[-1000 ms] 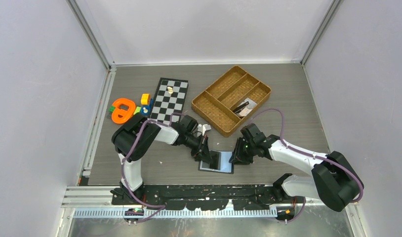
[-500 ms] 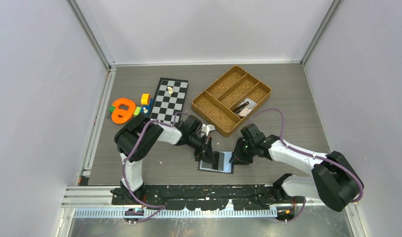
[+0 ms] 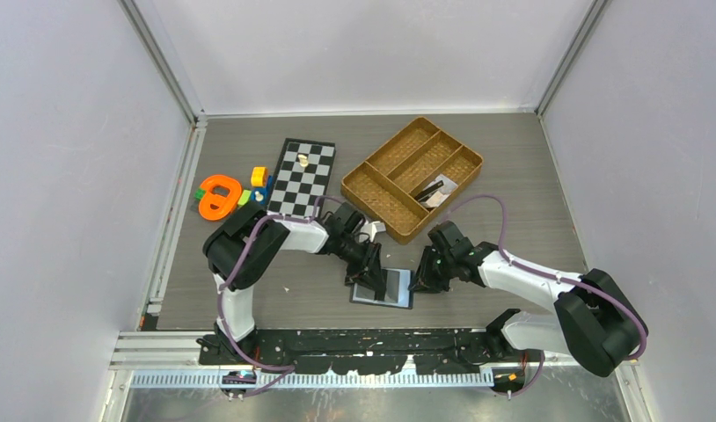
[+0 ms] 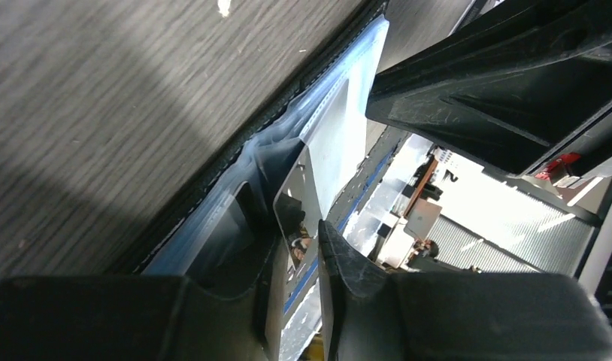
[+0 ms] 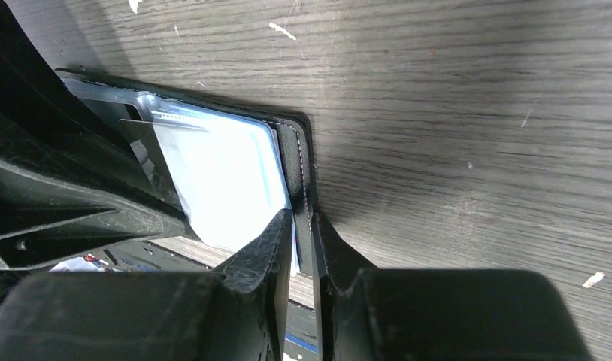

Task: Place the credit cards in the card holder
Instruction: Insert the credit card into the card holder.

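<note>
The black card holder (image 3: 383, 288) lies open on the table between my two arms, its bluish clear pockets facing up (image 5: 228, 173). My left gripper (image 3: 369, 274) stands over its left half. In the left wrist view a grey credit card (image 4: 307, 180) stands between the slightly open fingers (image 4: 299, 237), its far end tucked into a pocket (image 4: 213, 218). My right gripper (image 5: 301, 218) is shut on the holder's stitched right edge (image 5: 301, 158). More credit cards, one dark and one whitish (image 3: 435, 190), lie in the woven tray.
The brown woven divided tray (image 3: 390, 171) sits behind the holder. A chessboard (image 3: 302, 178) lies to its left, with an orange toy (image 3: 218, 195) and small coloured blocks (image 3: 259, 176) beyond. Both forearms crowd the near middle.
The holder and both grippers have stayed in about the same place. My left jaws have parted from the card. My right jaws have narrowed onto the holder's edge.
</note>
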Motion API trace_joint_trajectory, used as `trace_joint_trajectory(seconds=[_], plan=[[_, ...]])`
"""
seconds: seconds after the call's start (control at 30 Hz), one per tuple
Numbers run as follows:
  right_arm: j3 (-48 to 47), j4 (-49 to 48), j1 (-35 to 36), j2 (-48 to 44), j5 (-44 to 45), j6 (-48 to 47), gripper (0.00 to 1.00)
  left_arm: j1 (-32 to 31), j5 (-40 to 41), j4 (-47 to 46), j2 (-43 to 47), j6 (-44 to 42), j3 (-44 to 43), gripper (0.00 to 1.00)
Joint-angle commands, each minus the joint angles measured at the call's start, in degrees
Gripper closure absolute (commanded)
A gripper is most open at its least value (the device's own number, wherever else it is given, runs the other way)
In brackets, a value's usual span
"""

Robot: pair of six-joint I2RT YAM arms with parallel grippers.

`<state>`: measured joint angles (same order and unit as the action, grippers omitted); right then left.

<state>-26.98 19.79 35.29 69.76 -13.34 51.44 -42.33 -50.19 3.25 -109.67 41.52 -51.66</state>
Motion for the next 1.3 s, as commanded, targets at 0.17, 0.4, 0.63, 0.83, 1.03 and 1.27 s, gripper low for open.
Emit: trace_joint_trajectory(seconds=[0.17, 0.4, 0.63, 0.83, 1.03, 1.27], plan=[[0.04, 0.49, 0.47, -0.27, 3.80, 0.63, 0.82, -0.21, 7.48, 12.33, 4.88, -6.90, -4.12, 0.64], [0.00, 0.61, 0.44, -0.72, 4.03, 0.54, 0.83, -0.29, 9.03, 16.76, 7.43, -8.77, -6.17, 0.56], [-0.09, 0.32, 0.48, -1.15, 3.70, 0.45, 0.83, -0.85, 10.71, 19.79, 9.20, -9.61, -7.08, 0.51], [-0.05, -0.80, 0.45, -1.88, 2.51, 0.76, 0.81, -1.11, 12.49, 20.85, 10.35, -10.36, -7.22, 0.49], [0.76, -2.52, 0.46, -1.67, 1.87, 1.76, 0.78, -2.16, 11.69, 18.80, 8.10, -9.80, -6.79, 0.49], [2.01, -4.83, 0.48, -1.39, 1.22, 3.20, 0.77, -3.35, 11.52, 17.33, 6.11, -9.45, -6.94, 0.51]])
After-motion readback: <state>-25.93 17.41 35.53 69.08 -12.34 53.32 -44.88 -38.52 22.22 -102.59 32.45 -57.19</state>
